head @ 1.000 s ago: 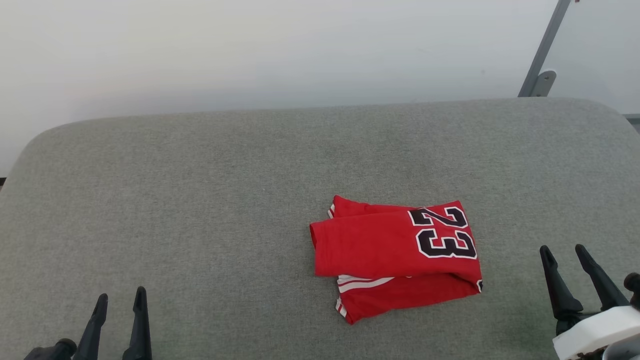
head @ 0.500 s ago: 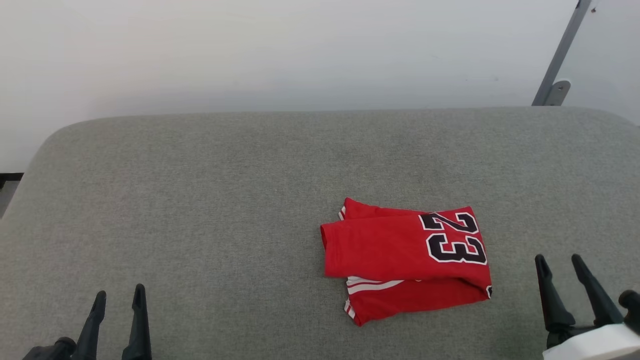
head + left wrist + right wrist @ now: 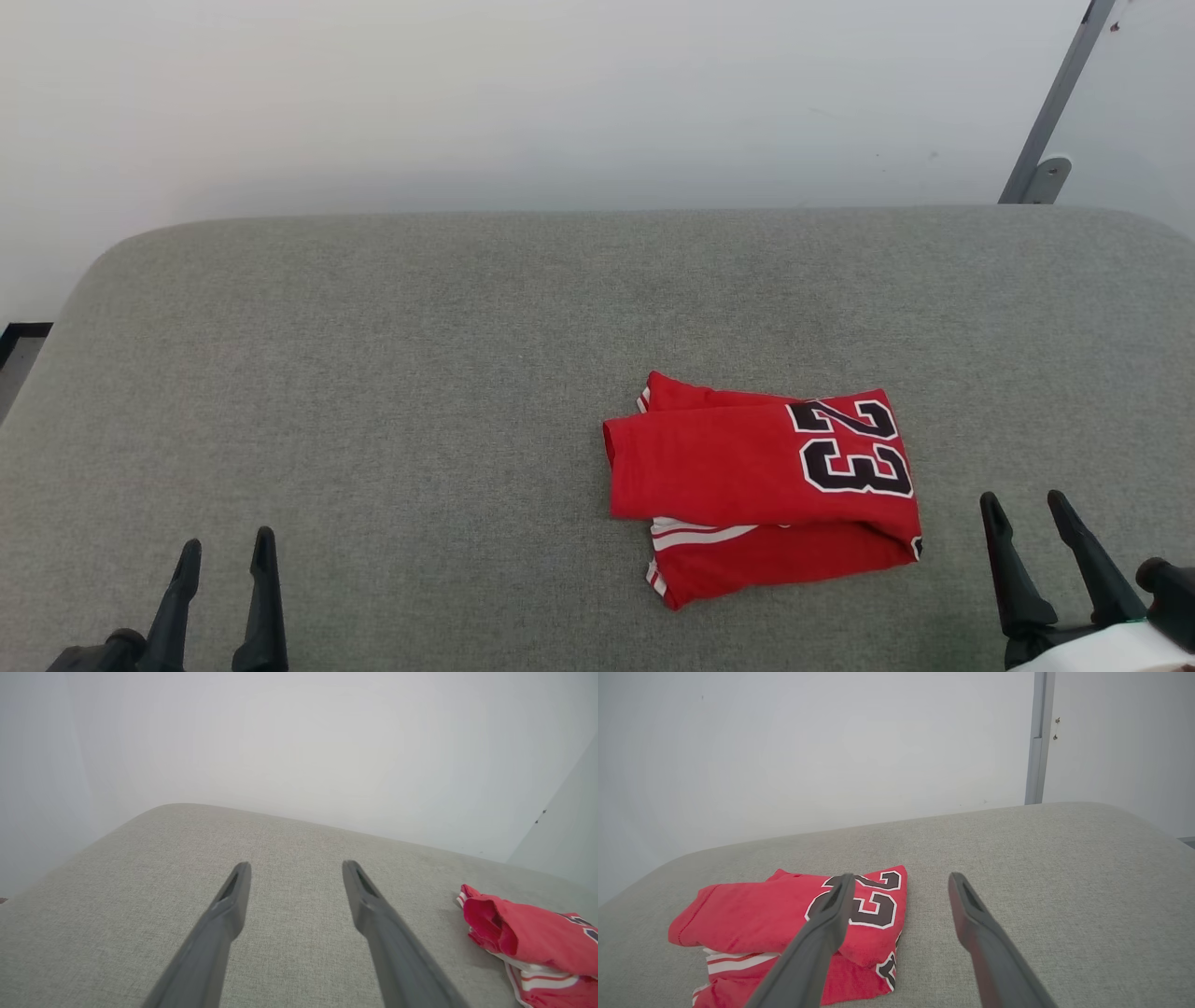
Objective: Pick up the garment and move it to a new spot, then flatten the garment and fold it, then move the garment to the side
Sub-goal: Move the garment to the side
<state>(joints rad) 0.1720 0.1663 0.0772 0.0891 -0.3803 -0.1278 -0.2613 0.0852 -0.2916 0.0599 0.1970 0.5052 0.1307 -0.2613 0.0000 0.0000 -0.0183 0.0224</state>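
A pale wall point(image 3: 467, 93) runs behind a wide grey fabric-covered surface point(image 3: 373, 373) with rounded far corners. The garment point(image 3: 728, 467) lies folded on that surface, right of the middle and toward the near edge, as a compact red bundle. Its upper layer is plain red on the left and bears a black, white-outlined 23 point(image 3: 854, 448) on the right. A white sleeve edge with red stripes point(image 3: 695, 534) pokes out beneath that layer. The right gripper point(image 3: 1021, 499) rests near the garment's right end without touching it, its 2 dark fingers spread apart and holding nothing. The left gripper point(image 3: 229, 541) sits well apart from the garment at the lower left, fingers likewise parted and empty. A grey metal post point(image 3: 1060, 98) slants up at the far right.
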